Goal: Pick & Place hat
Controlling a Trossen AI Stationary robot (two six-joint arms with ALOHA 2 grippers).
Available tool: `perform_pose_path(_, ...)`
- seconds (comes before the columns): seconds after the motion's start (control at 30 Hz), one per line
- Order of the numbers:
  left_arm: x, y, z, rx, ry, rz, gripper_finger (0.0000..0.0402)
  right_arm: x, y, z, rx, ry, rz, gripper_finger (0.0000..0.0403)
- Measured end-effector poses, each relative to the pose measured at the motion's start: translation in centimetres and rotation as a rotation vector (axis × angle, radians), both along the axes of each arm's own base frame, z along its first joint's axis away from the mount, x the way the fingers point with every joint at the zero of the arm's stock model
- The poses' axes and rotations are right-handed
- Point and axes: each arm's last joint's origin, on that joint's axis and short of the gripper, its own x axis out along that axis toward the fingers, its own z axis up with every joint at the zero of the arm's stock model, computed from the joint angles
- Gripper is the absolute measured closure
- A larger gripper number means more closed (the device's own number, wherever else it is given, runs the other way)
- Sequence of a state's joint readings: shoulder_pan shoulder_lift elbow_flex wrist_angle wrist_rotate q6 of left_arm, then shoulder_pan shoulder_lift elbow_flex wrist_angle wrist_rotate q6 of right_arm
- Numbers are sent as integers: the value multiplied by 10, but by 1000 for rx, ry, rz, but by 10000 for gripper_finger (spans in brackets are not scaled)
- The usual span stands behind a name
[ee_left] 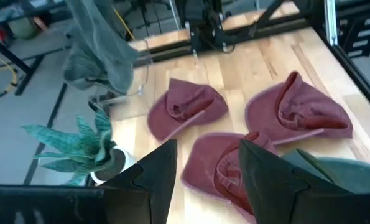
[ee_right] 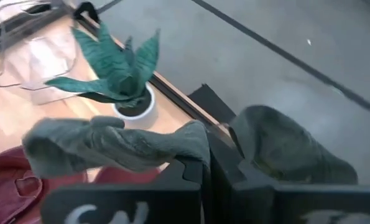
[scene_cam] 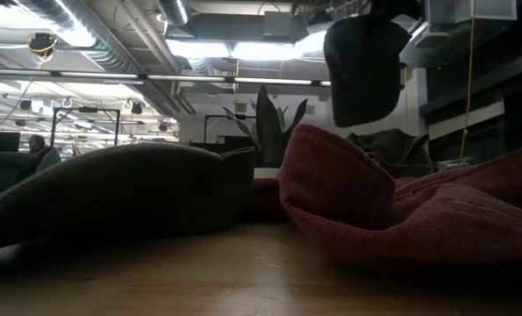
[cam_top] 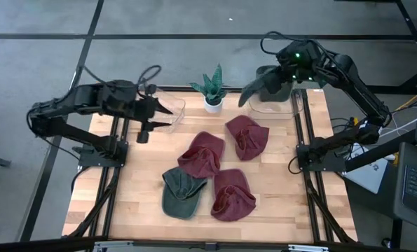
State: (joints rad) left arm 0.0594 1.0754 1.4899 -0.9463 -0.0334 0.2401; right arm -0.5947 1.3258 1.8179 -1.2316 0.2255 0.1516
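- Right gripper [cam_top: 286, 78] is clamped on a green hat [cam_top: 264, 85], hanging above the clear bin [cam_top: 275, 106].
- Left gripper [cam_top: 167, 117] is parted, empty, above the counter [cam_top: 278, 203].

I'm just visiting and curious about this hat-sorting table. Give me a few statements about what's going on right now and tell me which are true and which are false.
1. The right gripper holds a green hat in the air above a clear bin. True.
2. Four hats lie on the table. True: three red ones and one green hat on the table.
3. The left gripper is carrying a red hat. False: its fingers are open and hold nothing.
4. The potted plant stands at the table's front edge. False: it stands at the far edge, between the two clear bins.
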Motion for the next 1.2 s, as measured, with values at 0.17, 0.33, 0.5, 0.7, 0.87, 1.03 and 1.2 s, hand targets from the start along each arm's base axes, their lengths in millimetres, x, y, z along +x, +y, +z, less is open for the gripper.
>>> perform_pose_path(0.17,-14,-1,5,0,-30,-1,234,-8,-5,-3,42,12,-70,401)
perform_pose_path(0.33,-24,-1,4,1,1,-2,237,-12,-8,-6,75,36,-109,401)
perform_pose_path(0.5,-27,-2,3,7,15,-6,234,-12,-15,-14,106,100,-162,401)
perform_pose_path(0.7,-28,-2,3,22,14,-15,235,-9,-26,-21,117,156,-214,401)
perform_pose_path(0.87,-28,-2,3,28,15,-18,237,-6,-36,-30,157,210,-226,401)
perform_pose_path(1.03,-29,-2,3,28,16,-19,233,-5,-41,-40,222,283,-232,401)
perform_pose_path(1.2,-29,-2,3,47,19,-29,236,-2,-48,-45,242,300,-242,401)
